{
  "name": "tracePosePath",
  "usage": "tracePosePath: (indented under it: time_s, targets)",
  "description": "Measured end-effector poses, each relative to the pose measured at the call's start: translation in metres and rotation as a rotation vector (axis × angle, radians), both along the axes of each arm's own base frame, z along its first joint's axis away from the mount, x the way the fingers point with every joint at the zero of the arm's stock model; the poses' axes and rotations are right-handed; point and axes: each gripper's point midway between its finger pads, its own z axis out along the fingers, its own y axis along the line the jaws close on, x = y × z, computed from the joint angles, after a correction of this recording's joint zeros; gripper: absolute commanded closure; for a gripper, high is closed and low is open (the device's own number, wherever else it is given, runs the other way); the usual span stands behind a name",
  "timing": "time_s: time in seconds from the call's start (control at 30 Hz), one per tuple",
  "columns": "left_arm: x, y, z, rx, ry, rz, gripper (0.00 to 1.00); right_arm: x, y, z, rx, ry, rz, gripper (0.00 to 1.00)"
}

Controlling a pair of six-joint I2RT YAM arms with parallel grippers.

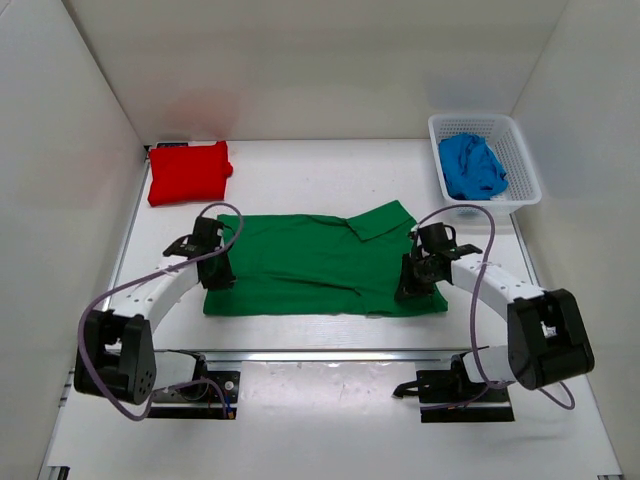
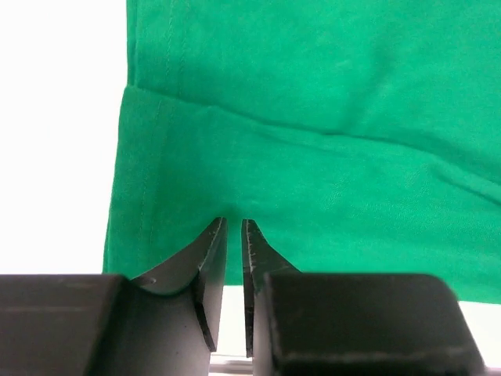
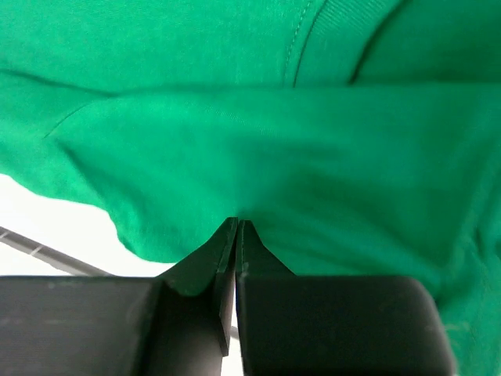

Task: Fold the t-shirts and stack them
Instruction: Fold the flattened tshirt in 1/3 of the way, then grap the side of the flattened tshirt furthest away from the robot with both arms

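A green t-shirt (image 1: pixel 310 265) with a collar lies partly folded in the middle of the table, collar toward the back right. My left gripper (image 1: pixel 218 275) is at its left edge; in the left wrist view the gripper (image 2: pixel 233 223) is closed to a narrow slit, tips just above the green cloth (image 2: pixel 313 117). My right gripper (image 1: pixel 408 288) is at the shirt's right edge. In the right wrist view the gripper (image 3: pixel 236 223) is shut, with the green cloth (image 3: pixel 235 141) beneath its tips. A folded red t-shirt (image 1: pixel 188 172) lies at the back left. A crumpled blue t-shirt (image 1: pixel 472 165) sits in the basket.
The white mesh basket (image 1: pixel 483 120) stands at the back right corner. White walls close the table on the left, back and right. A metal rail (image 1: pixel 330 352) runs along the near edge in front of the arm bases.
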Motion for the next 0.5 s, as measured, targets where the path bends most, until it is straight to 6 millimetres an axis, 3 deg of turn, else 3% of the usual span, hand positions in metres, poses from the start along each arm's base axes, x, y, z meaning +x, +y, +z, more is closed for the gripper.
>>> tracePosePath:
  time_s: [0.07, 0.13, 0.17, 0.3, 0.37, 0.4, 0.5]
  targets:
    - [0.008, -0.001, 0.016, -0.011, -0.038, -0.007, 0.74, 0.001, -0.001, 0.012, -0.001, -0.028, 0.004, 0.88]
    - [0.025, -0.003, 0.041, -0.042, -0.112, -0.008, 0.8, 0.012, 0.0, 0.032, 0.002, -0.086, 0.012, 0.86]
    - [0.037, -0.003, 0.056, -0.056, -0.165, -0.008, 1.0, 0.022, 0.002, 0.046, 0.004, -0.133, 0.019, 0.84]
    - [0.085, 0.006, 0.106, -0.052, -0.363, -0.012, 0.99, 0.068, 0.007, 0.099, 0.03, -0.321, 0.023, 0.81]
    - [0.111, 0.012, 0.117, -0.035, -0.408, -0.011, 0.46, 0.084, 0.005, 0.115, 0.036, -0.375, 0.011, 0.81]
    - [0.124, 0.015, 0.117, -0.024, -0.404, -0.009, 0.38, 0.09, 0.004, 0.119, 0.036, -0.389, 0.009, 0.81]
    - [0.171, 0.023, 0.105, 0.0, -0.37, 0.014, 0.42, 0.101, 0.002, 0.116, 0.028, -0.387, 0.006, 0.81]
